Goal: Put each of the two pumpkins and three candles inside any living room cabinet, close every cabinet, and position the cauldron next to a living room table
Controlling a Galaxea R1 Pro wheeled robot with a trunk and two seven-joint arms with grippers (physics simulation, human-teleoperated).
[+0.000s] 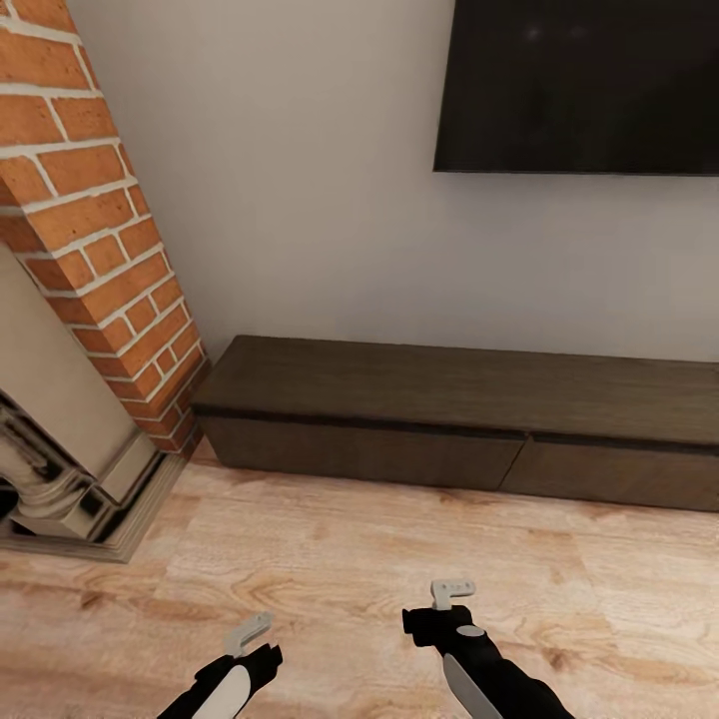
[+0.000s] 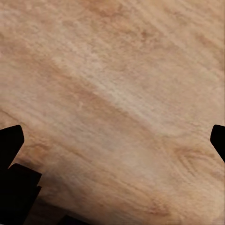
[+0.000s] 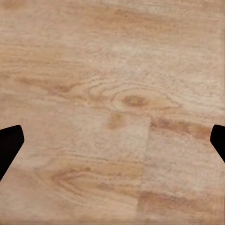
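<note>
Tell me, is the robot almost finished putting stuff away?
Can't say how much is done. The cabinet under the TV has both drawer fronts shut, so that part looks fine for now. Nothing is in hand: the left gripper and right gripper are open and empty above the wooden floor. Any pumpkins, candles or cauldron left would have to be found elsewhere.

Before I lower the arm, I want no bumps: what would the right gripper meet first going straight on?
Probably the wooden floor: the right gripper points at bare planks, fingers spread, nothing between; depth unclear.
</note>
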